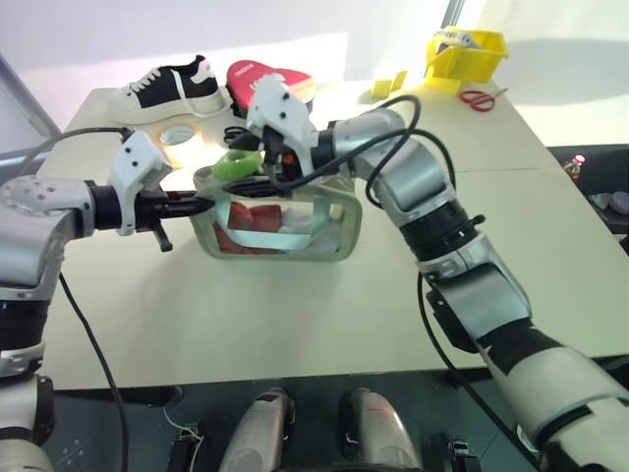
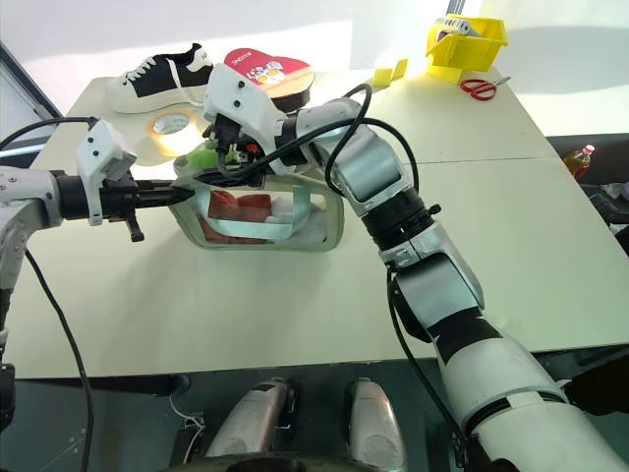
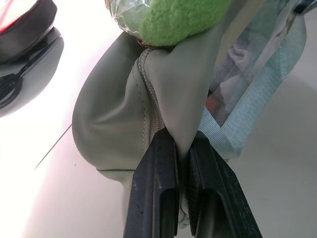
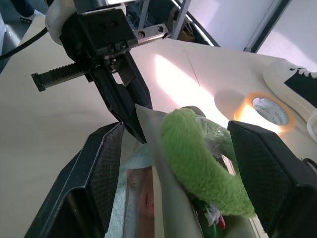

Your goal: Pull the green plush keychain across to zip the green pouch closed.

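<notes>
The green pouch (image 1: pixel 295 231) stands on the table with red and white contents behind its clear window. My left gripper (image 1: pixel 201 205) is shut on the fabric of the pouch's left end (image 3: pixel 114 124), its fingers (image 3: pixel 158 188) pinching a fold beside the zipper. The green plush keychain (image 1: pixel 239 163) sits at the top left corner of the pouch. My right gripper (image 4: pixel 178 131) reaches in from the right and stands open, with the fuzzy keychain (image 4: pixel 198 163) between its wide-apart fingers. The left gripper (image 4: pixel 121 104) faces it just beyond.
Behind the pouch lie a tape roll (image 1: pixel 182 133), a black and white shoe (image 1: pixel 172 88) and a red heart-shaped tin (image 1: pixel 265 77). A yellow bin (image 1: pixel 467 54), red scissors (image 1: pixel 479 98) and small yellow blocks (image 1: pixel 388 87) sit at the back right.
</notes>
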Tool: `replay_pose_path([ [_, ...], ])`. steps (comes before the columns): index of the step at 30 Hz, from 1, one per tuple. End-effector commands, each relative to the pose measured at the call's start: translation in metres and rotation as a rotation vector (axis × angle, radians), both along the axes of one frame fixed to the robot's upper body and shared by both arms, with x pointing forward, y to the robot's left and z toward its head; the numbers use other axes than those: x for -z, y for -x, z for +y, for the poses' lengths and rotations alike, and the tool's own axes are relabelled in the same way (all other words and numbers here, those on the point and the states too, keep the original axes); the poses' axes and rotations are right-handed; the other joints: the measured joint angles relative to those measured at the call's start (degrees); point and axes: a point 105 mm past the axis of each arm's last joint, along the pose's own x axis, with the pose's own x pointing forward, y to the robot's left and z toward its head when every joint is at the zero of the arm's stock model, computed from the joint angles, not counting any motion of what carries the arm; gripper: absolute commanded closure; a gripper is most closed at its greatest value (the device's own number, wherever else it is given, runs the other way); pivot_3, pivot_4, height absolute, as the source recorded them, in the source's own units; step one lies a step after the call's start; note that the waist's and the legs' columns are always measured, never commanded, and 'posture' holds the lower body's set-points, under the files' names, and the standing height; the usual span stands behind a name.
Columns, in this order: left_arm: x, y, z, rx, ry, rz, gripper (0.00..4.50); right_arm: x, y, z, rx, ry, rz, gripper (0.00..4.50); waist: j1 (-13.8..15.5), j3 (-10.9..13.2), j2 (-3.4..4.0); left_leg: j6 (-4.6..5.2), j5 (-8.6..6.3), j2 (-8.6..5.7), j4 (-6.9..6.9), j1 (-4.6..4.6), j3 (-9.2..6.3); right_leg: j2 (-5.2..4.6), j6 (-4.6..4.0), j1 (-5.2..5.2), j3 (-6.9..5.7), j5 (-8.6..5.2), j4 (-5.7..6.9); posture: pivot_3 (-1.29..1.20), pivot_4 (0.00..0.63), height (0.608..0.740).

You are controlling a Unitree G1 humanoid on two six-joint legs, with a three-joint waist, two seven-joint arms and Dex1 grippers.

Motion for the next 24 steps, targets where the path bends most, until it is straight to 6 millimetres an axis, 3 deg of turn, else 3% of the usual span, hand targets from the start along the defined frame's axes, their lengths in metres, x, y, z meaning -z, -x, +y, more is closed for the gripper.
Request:
replay_pose_path([
  [1, -0.014, 0.003, 0.001, 0.000, 0.000, -0.055, 4.50, -0.021, 0.004, 0.006, -0.023, -0.027, -0.065, 1.80, 0.0, 0.0, 0.00, -0.02, 0.01, 0.01, 0.00, 0.00, 0.00, 0.01, -0.01, -0.02, 0.01, 0.01, 0.02, 0.00, 0.150, 0.740],
  [6, -0.013, 0.002, 0.001, -0.003, 0.004, -0.057, 4.50, -0.019, 0.000, 0.004, -0.007, -0.032, -0.049, 4.37, 0.0, 0.0, 0.00, -0.04, 0.02, 0.03, -0.01, 0.00, 0.00, 0.04, -0.03, -0.06, 0.04, 0.02, 0.04, 0.00, 0.150, 0.740],
  [9, -0.013, 0.001, 0.000, -0.003, 0.005, -0.058, 4.50, -0.020, -0.001, 0.000, 0.002, -0.035, -0.045, 4.45, 0.0, 0.0, 0.00, -0.04, 0.02, 0.03, 0.00, 0.00, 0.00, 0.04, -0.04, -0.07, 0.04, 0.02, 0.04, 0.00, 0.150, 0.740],
  [13, -0.013, 0.000, -0.001, 0.000, 0.007, -0.058, 4.50, -0.034, -0.009, -0.025, 0.074, -0.032, -0.104, 4.45, 0.2, 0.0, 0.00, -0.04, 0.02, 0.02, 0.00, 0.00, 0.00, 0.04, -0.04, -0.09, 0.04, 0.02, 0.04, 0.00, 0.150, 0.740],
  [19, -0.011, 0.001, 0.000, 0.001, 0.008, -0.051, 4.50, -0.045, -0.020, -0.099, 0.273, 0.099, -0.282, 4.45, 0.2, 0.0, -0.01, -0.02, 0.01, 0.00, 0.01, -0.01, 0.00, 0.01, -0.04, -0.06, 0.05, 0.02, 0.00, 0.00, 0.150, 0.740],
  [24, -0.009, -0.001, -0.001, 0.002, 0.011, -0.047, 4.50, -0.034, -0.027, -0.164, 0.478, 0.250, -0.374, 4.45, 0.2, 0.0, -0.01, -0.02, 0.01, 0.02, -0.01, -0.02, 0.02, 0.01, -0.04, 0.13, 0.08, 0.02, 0.02, 0.00, 0.150, 0.740],
])
